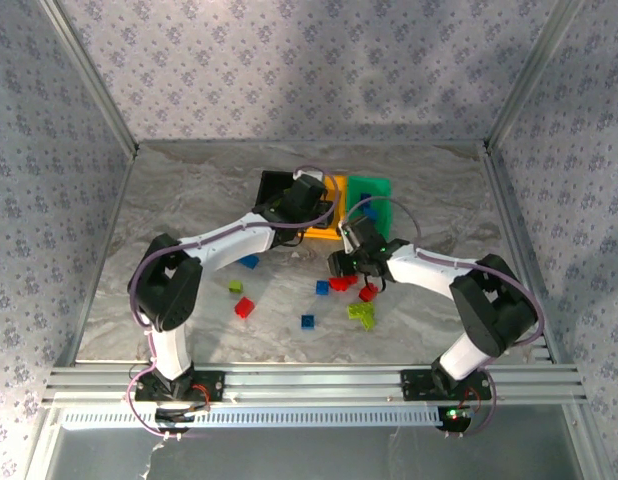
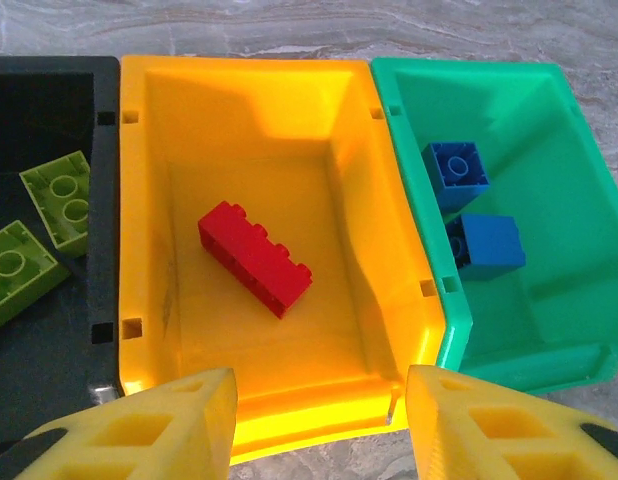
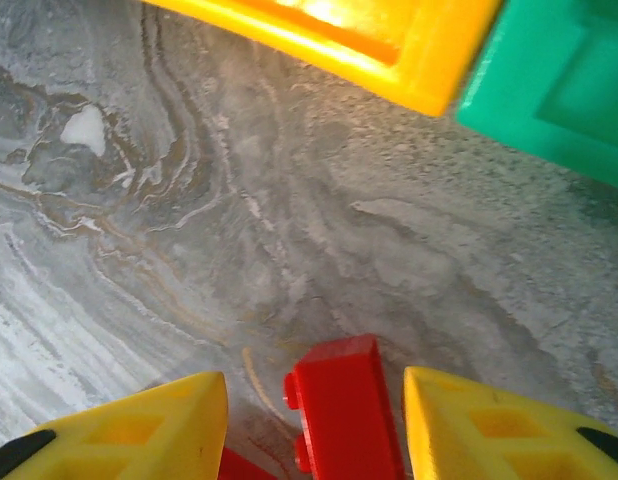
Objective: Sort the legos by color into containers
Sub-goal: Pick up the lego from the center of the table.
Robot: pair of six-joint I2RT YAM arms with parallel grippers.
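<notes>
Since the orange bin (image 2: 149, 200) held red, my right gripper (image 3: 311, 400) straddled a red lego (image 3: 344, 410), spread, seemingly unclamped; left gripper (image 2: 319, 390) hovered spread over the bin.

Grey-veined marble desk (image 1: 189, 200), floral lilac-grey walls (image 1: 289, 70), black bin (image 2: 49, 110) holding lime green bricks (image 2: 59, 200), orange-yellow bin (image 2: 249, 110) holding a red brick (image 2: 254, 257), green bin (image 2: 549, 130) holding blue bricks (image 2: 486, 242), yellow left end effector fingers (image 2: 159, 430).
</notes>
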